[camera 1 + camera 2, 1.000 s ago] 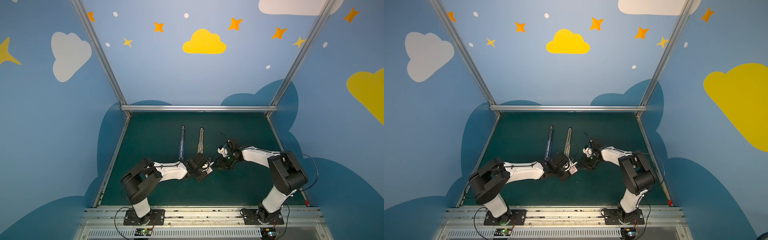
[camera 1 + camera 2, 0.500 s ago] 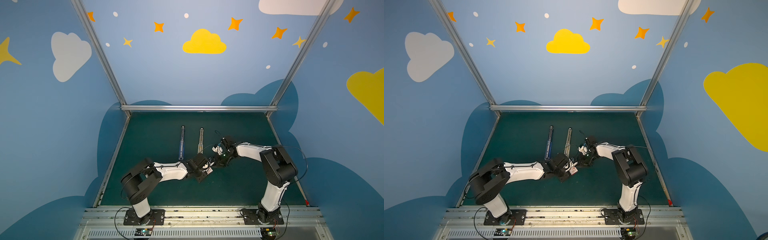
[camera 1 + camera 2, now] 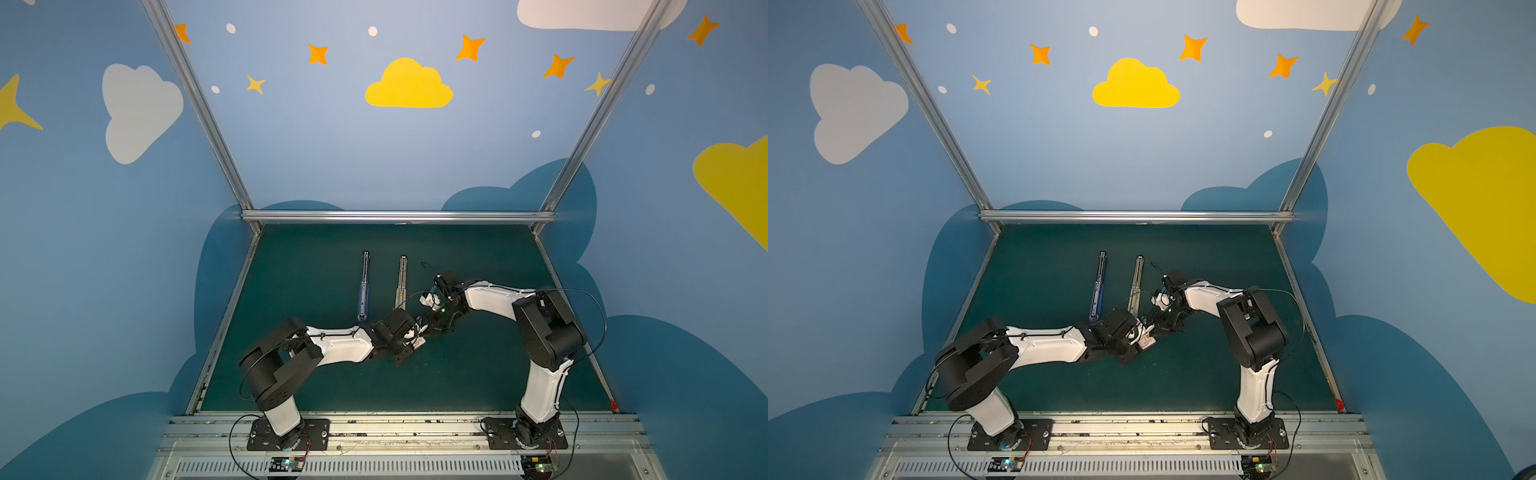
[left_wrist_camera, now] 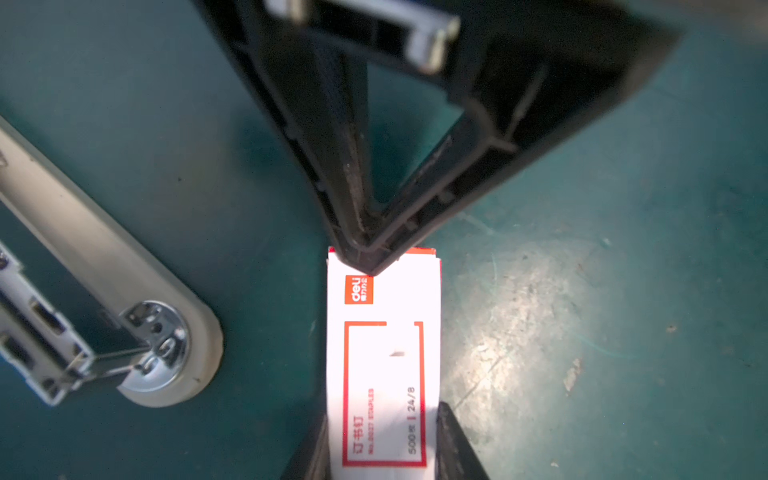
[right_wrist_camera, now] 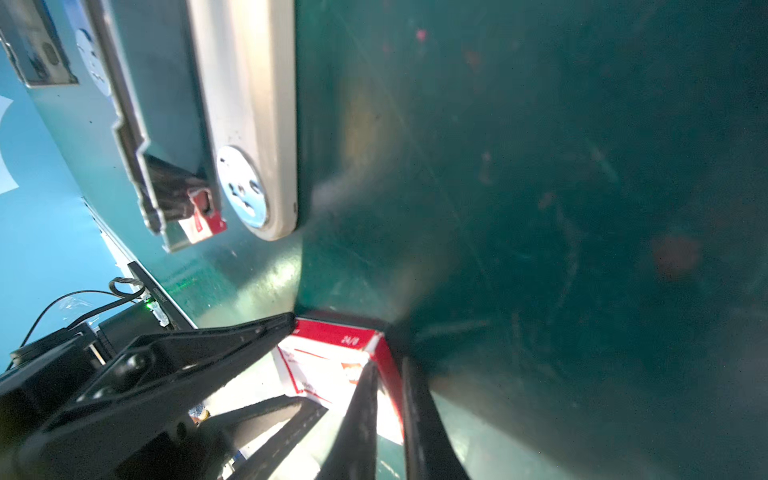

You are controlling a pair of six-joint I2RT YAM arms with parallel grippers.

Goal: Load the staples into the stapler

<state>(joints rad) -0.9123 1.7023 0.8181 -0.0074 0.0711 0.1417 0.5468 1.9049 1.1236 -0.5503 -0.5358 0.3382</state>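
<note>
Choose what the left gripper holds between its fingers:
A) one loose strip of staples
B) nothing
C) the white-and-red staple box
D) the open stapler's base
C: in the left wrist view the staple box sits between the two fingers of the left gripper on the green mat, and the stapler lies apart beside it.

The staple box (image 4: 382,365) is smooth white card with red print, lightly glossy. The stapler (image 4: 104,249) has a satin beige plastic base and bright, mirror-shiny metal parts. The right pincer (image 4: 365,259) is matt black plastic, ribbed and dusty along its edges. The table (image 4: 582,291) has a dark green matt covering, scratched and scuffed, with a dull sheen under the light. The rail (image 3: 395,216) behind it looks like brushed metal.
</note>
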